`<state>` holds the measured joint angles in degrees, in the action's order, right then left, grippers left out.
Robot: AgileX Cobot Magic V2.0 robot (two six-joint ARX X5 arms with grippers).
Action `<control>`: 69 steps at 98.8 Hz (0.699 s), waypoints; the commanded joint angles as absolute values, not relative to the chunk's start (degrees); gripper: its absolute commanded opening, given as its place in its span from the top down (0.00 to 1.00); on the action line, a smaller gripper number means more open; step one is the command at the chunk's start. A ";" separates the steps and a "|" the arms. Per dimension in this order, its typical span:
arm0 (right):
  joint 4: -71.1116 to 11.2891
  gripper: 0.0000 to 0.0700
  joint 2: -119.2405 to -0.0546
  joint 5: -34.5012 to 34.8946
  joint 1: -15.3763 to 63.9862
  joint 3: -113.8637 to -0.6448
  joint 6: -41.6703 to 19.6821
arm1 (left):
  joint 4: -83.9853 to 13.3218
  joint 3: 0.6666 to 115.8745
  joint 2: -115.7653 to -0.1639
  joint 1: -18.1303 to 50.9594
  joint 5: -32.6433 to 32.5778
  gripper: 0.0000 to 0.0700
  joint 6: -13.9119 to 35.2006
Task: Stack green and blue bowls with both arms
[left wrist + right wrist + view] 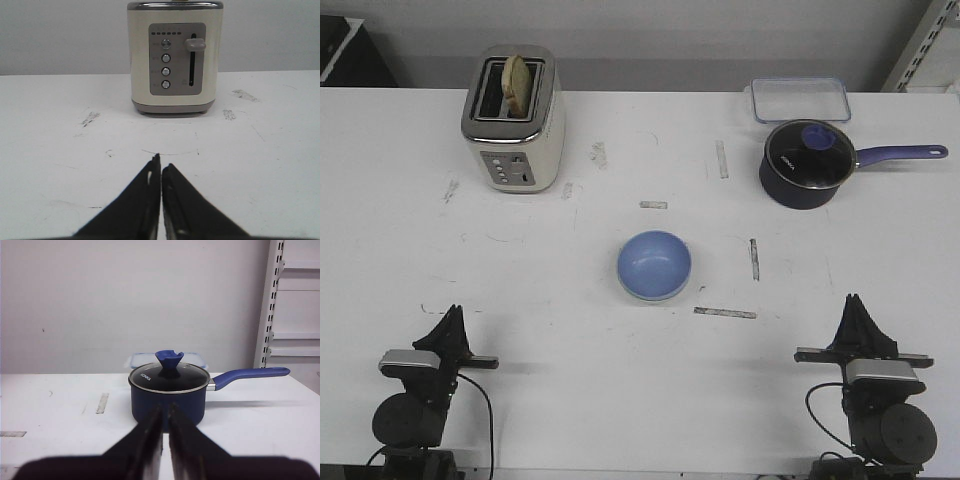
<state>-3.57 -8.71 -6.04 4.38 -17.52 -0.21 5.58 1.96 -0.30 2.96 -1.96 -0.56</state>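
One blue bowl (654, 265) sits mid-tabletop, possibly nested in the green bowl, while the left gripper (451, 312) and right gripper (855, 303) rest closed, empty, near the front edge.

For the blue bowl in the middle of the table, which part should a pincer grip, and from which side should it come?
Grip the thin rim of the blue bowl, coming down from above with one finger inside and one outside. It sits upright and open, with a smooth round wall and no handle, so the rim is likely the only edge to pinch.
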 commanded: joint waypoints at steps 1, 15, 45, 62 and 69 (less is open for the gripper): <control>-2.83 0.98 -8.58 -6.04 4.43 -17.78 0.03 | 6.44 0.71 -0.19 3.01 -2.13 1.00 -0.64; -4.95 0.98 -7.51 -6.07 4.08 -17.28 0.08 | 6.44 0.71 -0.19 3.01 -2.13 1.00 -0.64; -6.02 0.98 -1.39 -1.10 2.44 -9.19 -0.19 | 6.46 0.71 -0.19 3.01 -2.13 1.00 -0.64; 2.33 0.98 -0.08 0.49 2.57 -0.71 -0.32 | 6.46 0.71 -0.19 3.01 -2.13 1.00 -0.64; 1.93 0.98 -0.08 0.93 2.63 -0.71 -0.36 | 6.44 0.71 -0.19 3.01 -2.13 1.00 -0.64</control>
